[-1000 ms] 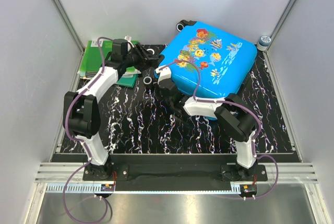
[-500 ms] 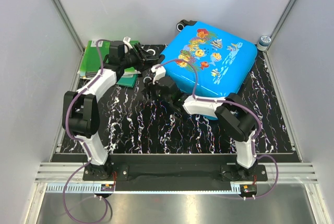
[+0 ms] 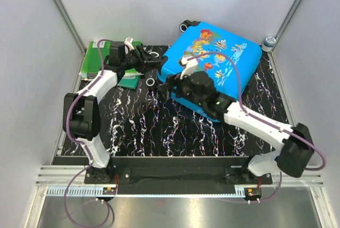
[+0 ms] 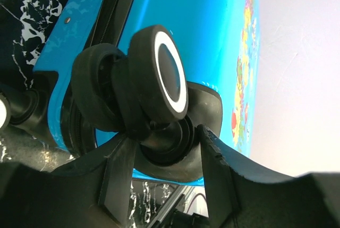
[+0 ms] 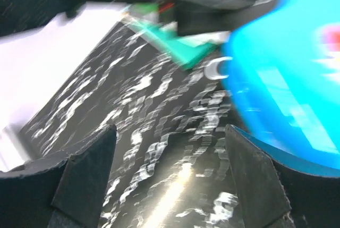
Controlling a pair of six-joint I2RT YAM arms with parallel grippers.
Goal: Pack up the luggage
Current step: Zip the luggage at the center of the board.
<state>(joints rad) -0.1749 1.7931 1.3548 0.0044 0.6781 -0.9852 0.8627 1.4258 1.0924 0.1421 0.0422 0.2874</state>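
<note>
Your right gripper (image 5: pixel 169 153) has just opened and risen. Its fingers stand wide and empty, the small bright-blue hard-shell suitcase (image 3: pixel 223 63) just right of them. Your left gripper (image 4: pixel 164 169) stays half-closed around the black caster wheel (image 4: pixel 156 82) — the case lies shut, so packing has not begun.

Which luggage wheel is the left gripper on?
The middle wheel, held by the left gripper; the far wheel and near wheel stand free.
</note>
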